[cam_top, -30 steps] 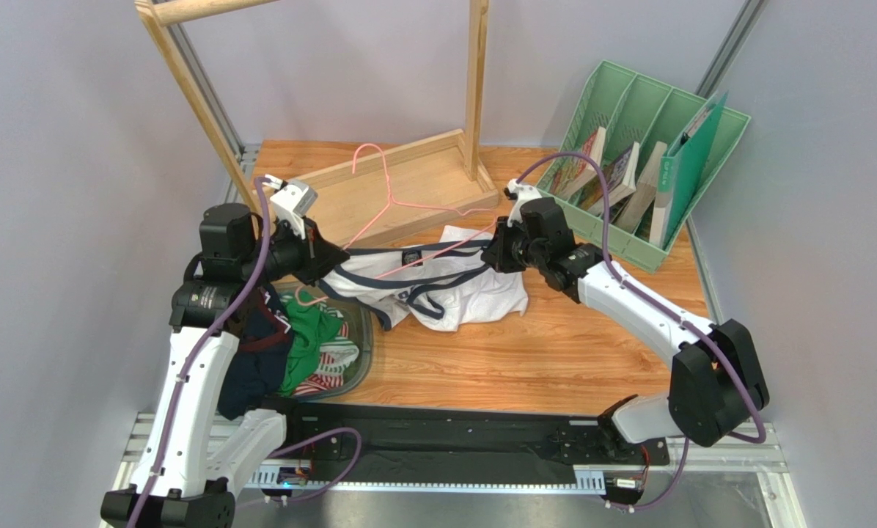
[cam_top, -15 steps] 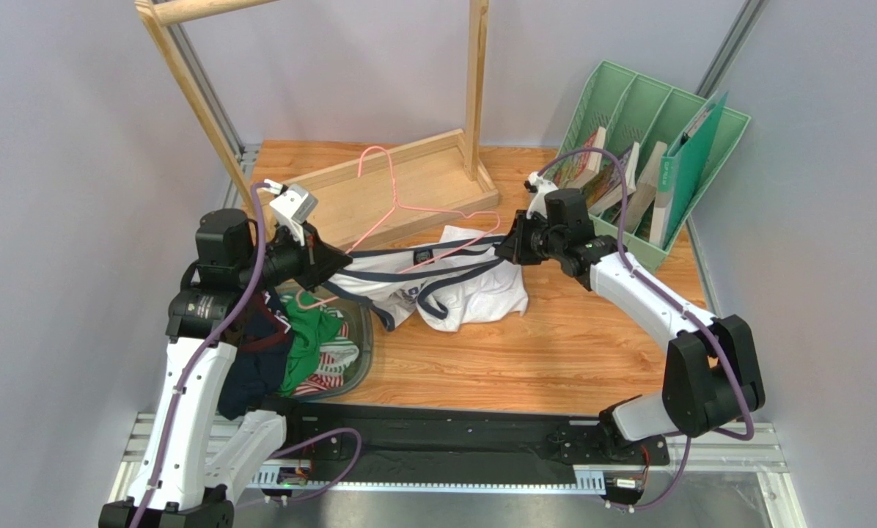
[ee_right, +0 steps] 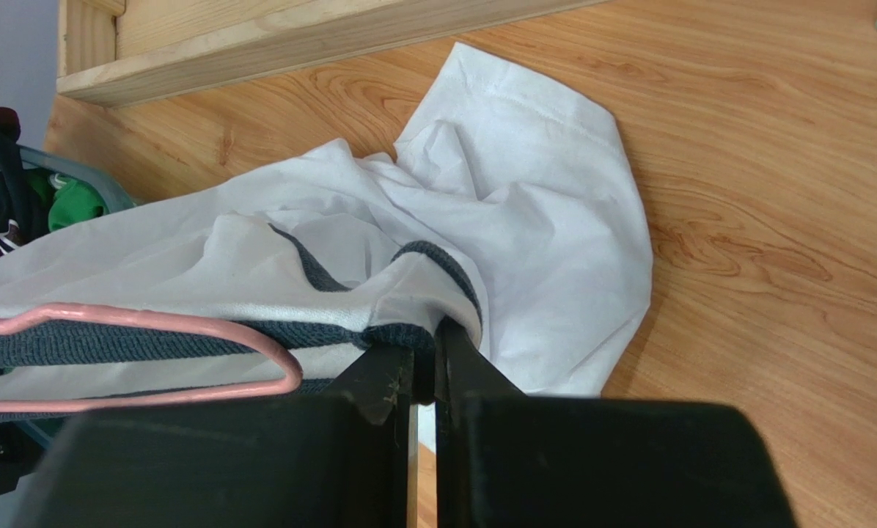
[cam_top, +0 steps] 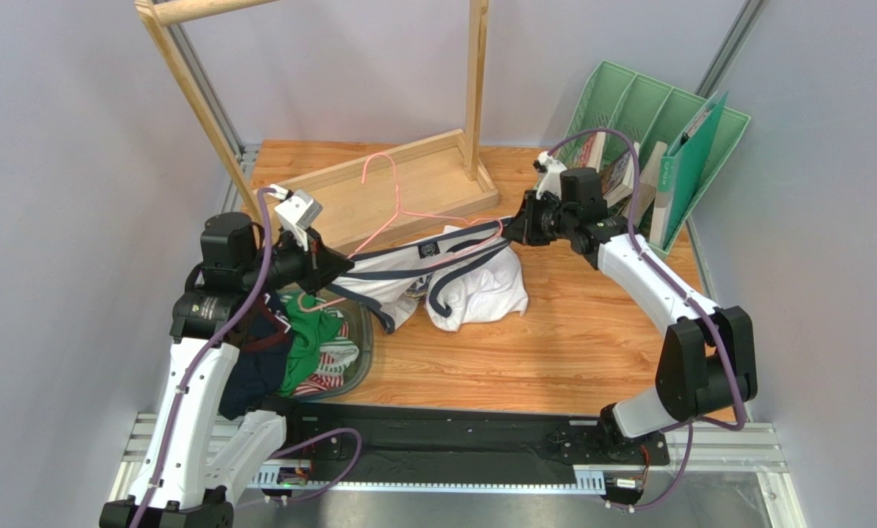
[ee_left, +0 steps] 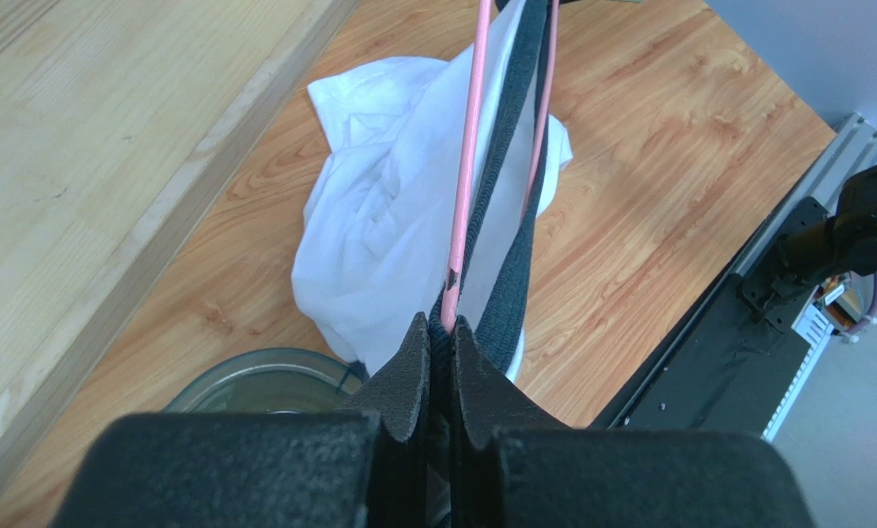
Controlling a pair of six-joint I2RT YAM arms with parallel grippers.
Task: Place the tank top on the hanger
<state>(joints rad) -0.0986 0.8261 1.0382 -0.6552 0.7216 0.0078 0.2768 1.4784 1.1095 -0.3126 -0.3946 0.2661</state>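
Note:
The tank top (cam_top: 478,288) is white with navy trim and is stretched between my two grippers above the table, its body sagging onto the wood. My left gripper (cam_top: 328,270) is shut on the navy trim (ee_left: 509,275), and the pink hanger wire (ee_left: 470,143) runs down to the jaw tips. My right gripper (cam_top: 517,227) is shut on the trim at the other end (ee_right: 426,336). The pink hanger (cam_top: 393,209) lies along the stretched top with its hook over the wooden tray. Its rounded end (ee_right: 134,319) sits over the cloth (ee_right: 520,220) beside my right jaws.
The wooden rack frame's tray (cam_top: 432,165) and uprights stand at the back. A green file organizer (cam_top: 652,132) with books is at the back right. A clear bin (cam_top: 349,352) at the left holds green and dark garments, and its rim shows in the left wrist view (ee_left: 256,374).
My right gripper has moved back and to the right, pulling the tank top's trim tauter and lifting more cloth. My left gripper has shifted slightly and kept its hold.

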